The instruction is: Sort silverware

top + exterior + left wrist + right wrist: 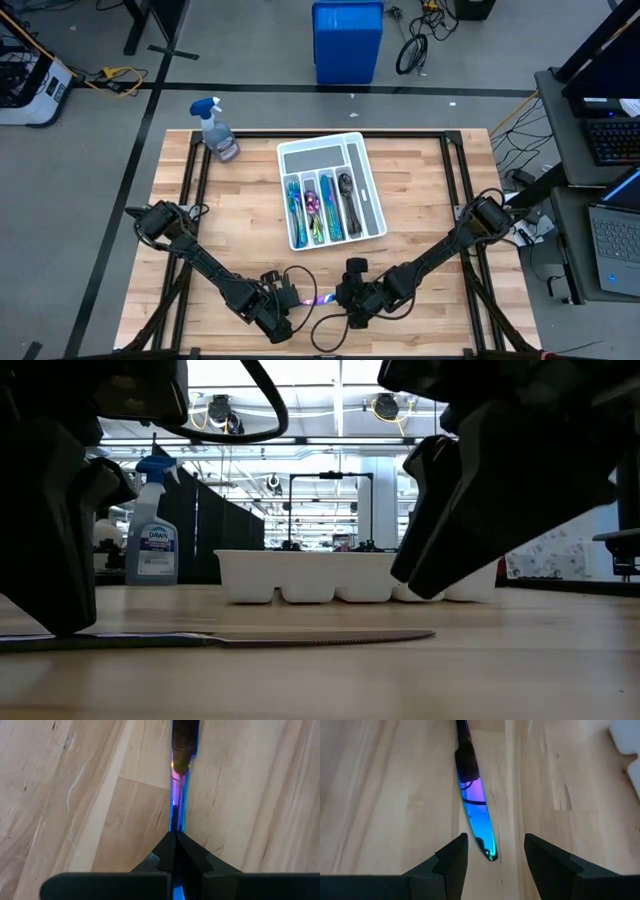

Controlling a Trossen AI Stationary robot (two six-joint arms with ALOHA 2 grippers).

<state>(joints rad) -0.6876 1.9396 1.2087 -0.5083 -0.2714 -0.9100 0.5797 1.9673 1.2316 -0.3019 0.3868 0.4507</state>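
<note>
Bright overhead light, blurred foreground

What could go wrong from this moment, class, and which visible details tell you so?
1. The left pincer is shut on the thin edge of the knife, which lies flat on the table; it may slip or twist when lifted.
2. The open right pincer straddles the blade tip, so both arms pulling could drag the knife.

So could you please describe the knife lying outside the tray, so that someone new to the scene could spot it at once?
Start at the white tray in the middle of the wooden table, then look toward the near edge, between the two grippers. The knife lies flat there, handle pinched by the left gripper, tip before the open right gripper. It alone of the cutlery is outside the tray.
</note>
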